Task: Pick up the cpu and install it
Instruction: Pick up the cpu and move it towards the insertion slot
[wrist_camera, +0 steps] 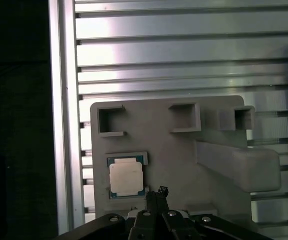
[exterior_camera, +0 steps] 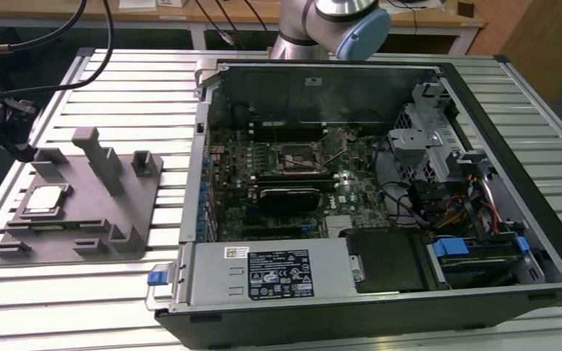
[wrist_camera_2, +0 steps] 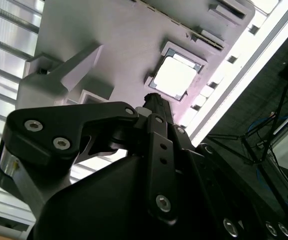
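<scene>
The black gripper (wrist_camera: 159, 192), closed tight and empty, hangs just beside the silvery square cpu (wrist_camera: 126, 178) (seated in a pocket of the grey plastic fixture (wrist_camera: 174, 142)).

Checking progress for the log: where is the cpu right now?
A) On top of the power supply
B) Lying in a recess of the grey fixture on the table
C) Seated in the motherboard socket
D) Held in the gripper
B: the cpu lies flat in its recess of the grey fixture, and the gripper hangs beside it without holding it.
</scene>
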`<state>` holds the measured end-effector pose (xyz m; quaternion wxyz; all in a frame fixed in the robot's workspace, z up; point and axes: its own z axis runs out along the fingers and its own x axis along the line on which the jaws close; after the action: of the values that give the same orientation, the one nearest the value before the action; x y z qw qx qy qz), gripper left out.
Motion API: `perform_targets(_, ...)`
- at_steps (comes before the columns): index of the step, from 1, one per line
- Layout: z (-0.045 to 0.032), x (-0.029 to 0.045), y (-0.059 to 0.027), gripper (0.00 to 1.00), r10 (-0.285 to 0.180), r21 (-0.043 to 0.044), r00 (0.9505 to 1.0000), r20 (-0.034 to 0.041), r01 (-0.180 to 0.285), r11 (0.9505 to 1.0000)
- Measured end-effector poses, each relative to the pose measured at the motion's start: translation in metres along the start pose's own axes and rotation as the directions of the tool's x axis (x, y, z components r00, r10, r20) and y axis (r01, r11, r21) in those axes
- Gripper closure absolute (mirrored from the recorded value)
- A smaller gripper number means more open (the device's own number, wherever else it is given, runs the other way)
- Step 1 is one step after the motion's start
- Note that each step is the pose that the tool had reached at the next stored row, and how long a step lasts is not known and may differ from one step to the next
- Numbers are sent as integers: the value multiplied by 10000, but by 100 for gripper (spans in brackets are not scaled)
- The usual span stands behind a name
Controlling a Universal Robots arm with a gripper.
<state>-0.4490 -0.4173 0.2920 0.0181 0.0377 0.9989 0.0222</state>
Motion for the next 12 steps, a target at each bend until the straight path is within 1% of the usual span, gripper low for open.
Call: perform_targets(12,147,70,-32,89,1,0,10000,-3,-1,10000)
